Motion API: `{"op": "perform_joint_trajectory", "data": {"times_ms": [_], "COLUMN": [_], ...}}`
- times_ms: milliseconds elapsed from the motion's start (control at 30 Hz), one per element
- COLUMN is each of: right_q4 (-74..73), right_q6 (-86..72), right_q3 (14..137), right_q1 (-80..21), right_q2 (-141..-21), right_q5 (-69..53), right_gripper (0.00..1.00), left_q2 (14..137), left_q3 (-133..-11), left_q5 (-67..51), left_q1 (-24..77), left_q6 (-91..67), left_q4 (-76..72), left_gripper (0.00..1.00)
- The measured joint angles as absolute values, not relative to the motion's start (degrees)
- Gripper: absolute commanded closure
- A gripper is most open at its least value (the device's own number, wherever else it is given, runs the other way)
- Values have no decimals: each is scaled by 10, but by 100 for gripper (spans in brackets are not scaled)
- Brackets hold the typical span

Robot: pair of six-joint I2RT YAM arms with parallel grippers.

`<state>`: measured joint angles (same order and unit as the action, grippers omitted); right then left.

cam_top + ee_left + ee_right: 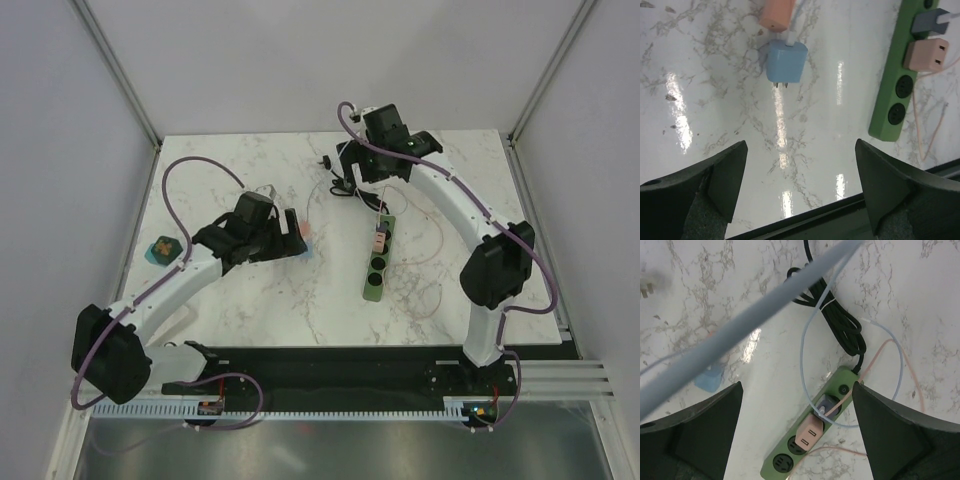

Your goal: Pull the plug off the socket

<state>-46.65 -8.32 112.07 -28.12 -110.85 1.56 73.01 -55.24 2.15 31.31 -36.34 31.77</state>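
Right wrist: jaws apart, pink plug seated

The right gripper (796, 390) hangs spread wide and empty. At its 6 o'clock the pink plug (809, 432) sits in the green power strip (834, 386), with a grey plug (827, 404) beside it at 1 o'clock. The left gripper (801, 150), likewise agape, has a loose blue adapter (786, 61) at 12 o'clock. The pink plug looks small, rigid and smooth. It is probably best pinched across its flat sides, not by its thin cord, since the light strip may lift.

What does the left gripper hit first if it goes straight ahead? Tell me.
Probably the blue plug lying on the table, prongs toward the open left gripper; depth is unclear.
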Motion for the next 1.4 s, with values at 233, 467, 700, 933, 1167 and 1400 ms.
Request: {"op": "perform_joint_trajectory", "data": {"times_ms": [233,467,700,933,1167,1400], "right_q4": [-468,-462,-440,-424,-411,-422], "right_q6": [-52,-43,-45,-52,-64,-83], "right_q3": [1013,957,936,904,827,773], "right_q1": [-283,-292,-293,-294,-310,-326], "right_q2": [-1082,-1071,-1032,-1004,-978,-923], "right_q5": [-32,-79,-115,-134,-136,-121], "right_gripper": [2,2,2,2,2,2], "left_q2": [724,780,856,897,938,973], "left_q3": [-600,-703,-740,-770,-845,-916], "left_q5": [-68,-91,-81,-33,-7,11], "left_q1": [313,313,313,313,298,234], "left_q6": [-323,-288,-272,-253,-262,-284], "left_q4": [284,226,219,226,229,244], "left_gripper": [0,0,9,59,68,35]}}
